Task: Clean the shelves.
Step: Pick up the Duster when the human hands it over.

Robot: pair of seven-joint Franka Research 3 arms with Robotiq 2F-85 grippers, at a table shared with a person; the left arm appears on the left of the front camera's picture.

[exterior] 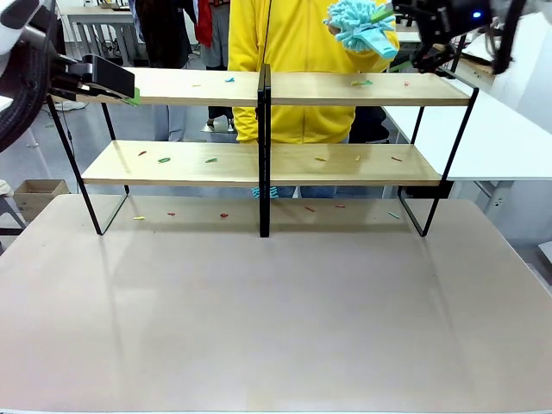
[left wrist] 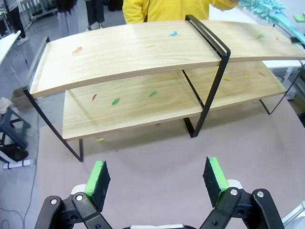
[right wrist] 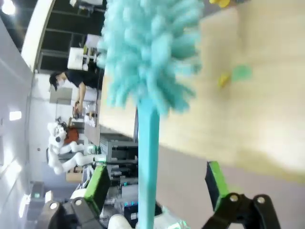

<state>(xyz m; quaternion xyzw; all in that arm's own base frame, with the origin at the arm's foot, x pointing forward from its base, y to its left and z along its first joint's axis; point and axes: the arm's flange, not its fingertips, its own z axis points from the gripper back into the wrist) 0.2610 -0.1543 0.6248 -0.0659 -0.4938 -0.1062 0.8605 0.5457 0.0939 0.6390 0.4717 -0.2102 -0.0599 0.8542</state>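
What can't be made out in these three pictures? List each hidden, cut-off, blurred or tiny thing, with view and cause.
1. Right wrist view: the duster handle's lower end runs off the bottom edge, so what holds it between the right tool's open pads is unclear.
2. Front view: the scraps on the shelves are too small to identify.
3. Right wrist view: the shelves are blurred, their scraps mere smears.

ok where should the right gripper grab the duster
Take the duster by its thin straight handle, below the fluffy head. It runs lengthwise between the open fingers, so close on it from both sides; the head is soft and too bulky to pinch.
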